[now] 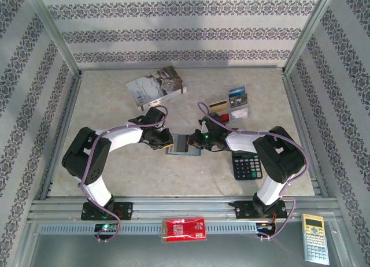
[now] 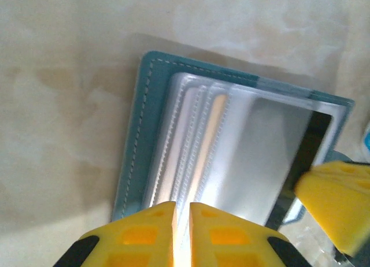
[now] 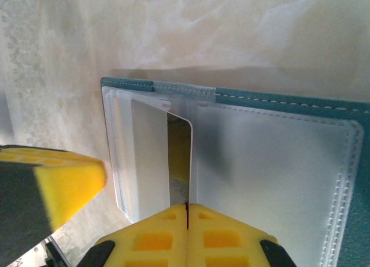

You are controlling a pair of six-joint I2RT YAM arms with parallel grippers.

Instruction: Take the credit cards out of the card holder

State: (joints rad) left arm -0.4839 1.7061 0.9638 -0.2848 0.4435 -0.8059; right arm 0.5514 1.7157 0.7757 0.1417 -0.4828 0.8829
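The blue-grey card holder (image 1: 184,144) lies open on the table between my two grippers. Its stitched cover (image 2: 136,151) and clear plastic sleeves (image 2: 191,134) fill the left wrist view. My left gripper (image 2: 182,206) is part open at the near edge of those sleeves, with only a thin gap between its fingers. My right gripper (image 3: 187,206) is shut on the edge of a pale credit card (image 3: 179,154), which stands up out of a sleeve of the holder (image 3: 272,180). The other arm's yellow finger (image 3: 52,186) shows at the left of the right wrist view.
Several cards stand in a clear rack (image 1: 234,102) at the back right. A grey-white book (image 1: 155,86) lies behind the left arm. A black calculator (image 1: 247,164) sits right of the holder. A red packet (image 1: 184,227) and a pale calculator (image 1: 315,238) lie off the front edge.
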